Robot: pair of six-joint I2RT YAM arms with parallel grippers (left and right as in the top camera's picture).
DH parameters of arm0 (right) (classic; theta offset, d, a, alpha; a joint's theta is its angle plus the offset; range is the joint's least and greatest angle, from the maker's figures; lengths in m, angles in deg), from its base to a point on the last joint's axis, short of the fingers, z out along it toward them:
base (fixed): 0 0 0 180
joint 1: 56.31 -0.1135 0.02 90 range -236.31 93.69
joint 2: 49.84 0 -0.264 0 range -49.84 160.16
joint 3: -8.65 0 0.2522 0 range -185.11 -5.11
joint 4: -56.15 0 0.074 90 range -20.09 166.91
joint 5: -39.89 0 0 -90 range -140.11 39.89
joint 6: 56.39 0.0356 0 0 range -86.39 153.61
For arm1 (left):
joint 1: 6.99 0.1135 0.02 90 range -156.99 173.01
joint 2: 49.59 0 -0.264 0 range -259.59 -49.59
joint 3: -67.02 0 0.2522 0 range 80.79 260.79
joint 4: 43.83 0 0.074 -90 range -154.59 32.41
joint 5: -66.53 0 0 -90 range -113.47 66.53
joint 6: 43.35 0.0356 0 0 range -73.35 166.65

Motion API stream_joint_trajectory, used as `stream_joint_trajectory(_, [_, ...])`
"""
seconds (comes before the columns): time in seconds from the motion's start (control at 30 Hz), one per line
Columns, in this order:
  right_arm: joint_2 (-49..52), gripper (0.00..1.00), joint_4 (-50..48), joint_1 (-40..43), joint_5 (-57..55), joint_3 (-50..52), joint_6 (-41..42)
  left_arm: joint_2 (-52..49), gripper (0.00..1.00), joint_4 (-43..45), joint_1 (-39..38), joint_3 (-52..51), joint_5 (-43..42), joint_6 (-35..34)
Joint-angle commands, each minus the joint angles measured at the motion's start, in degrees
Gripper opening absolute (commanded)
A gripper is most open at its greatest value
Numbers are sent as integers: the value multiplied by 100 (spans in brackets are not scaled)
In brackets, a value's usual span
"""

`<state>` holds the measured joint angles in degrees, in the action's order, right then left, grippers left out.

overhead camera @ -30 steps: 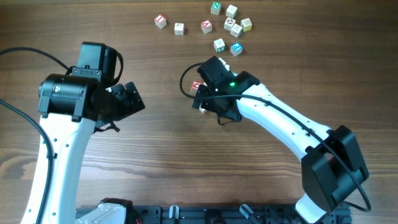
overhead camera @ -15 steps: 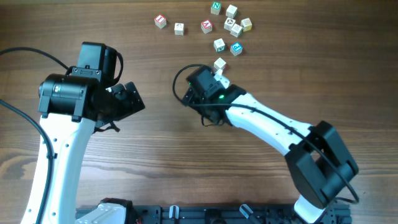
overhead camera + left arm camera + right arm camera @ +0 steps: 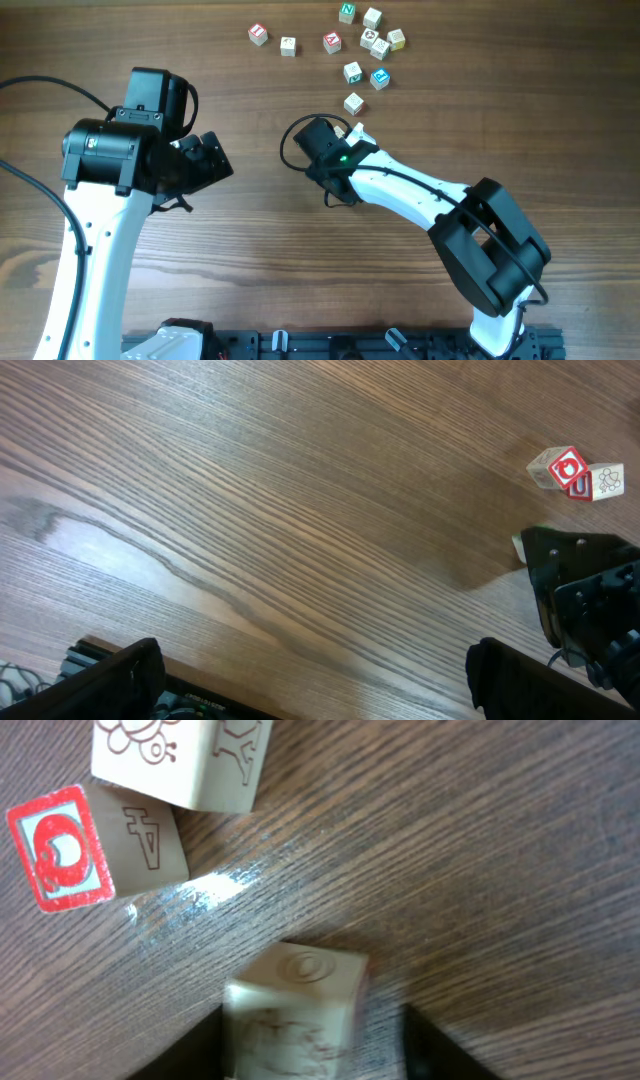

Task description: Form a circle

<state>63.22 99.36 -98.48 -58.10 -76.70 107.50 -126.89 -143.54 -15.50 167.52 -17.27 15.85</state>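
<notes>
Finding the circle (image 3: pixel 150 830) mid-table, only a three-cube cluster with no ring. Seeing red-faced cube (image 3: pixel 60 848) touching pale neighbour (image 3: pixel 180 755), pair's long axis slanting across right wrist view. Noting right gripper (image 3: pixel 312 1045) straddling third cube (image 3: pixel 295 1000), part-open, gap on one side. Noting left gripper (image 3: pixel 320 680) gaping wide.

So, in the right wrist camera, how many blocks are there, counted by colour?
Red-faced block: 1
Plain pale blocks: 2
Total: 3

White-shelled left arm (image 3: pixel 85 240) and right arm (image 3: pixel 410 190) carry black joint housings, looping black cables (image 3: pixel 284 140), one green light (image 3: pixel 345 158).
</notes>
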Motion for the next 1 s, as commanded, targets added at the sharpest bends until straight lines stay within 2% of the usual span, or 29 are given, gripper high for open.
stream_joint_trajectory(0.0, [98, 37, 0, 7, -55, 35, -509, 37, 100, -4, 0, 15, 98, -96])
stream_joint_trajectory(0.1, [94, 34, 11, -2, -59, 28, -1108, 37, 100, -4, 0, 15, 98, -96])
stream_joint_trajectory(0.3, [94, 33, -57, 9, -79, -24, -3307, 37, 100, -4, 0, 15, 96, -96])
stream_joint_trajectory(0.33, [94, 34, -79, 9, -107, -24, -3432, 37, 100, -4, 0, 15, 96, -96])
stream_joint_trajectory(0.63, [94, 31, -627, 13, -179, -24, -4096, 37, 100, -4, 0, 15, 98, -96])
stream_joint_trajectory(0.9, [94, 31, -595, 125, -321, -22, -4024, 37, 100, -4, 0, 15, 96, -96])
stream_joint_trajectory(0.97, [94, 32, -511, 223, -317, -22, -3471, 37, 100, -4, 0, 15, 96, -96])
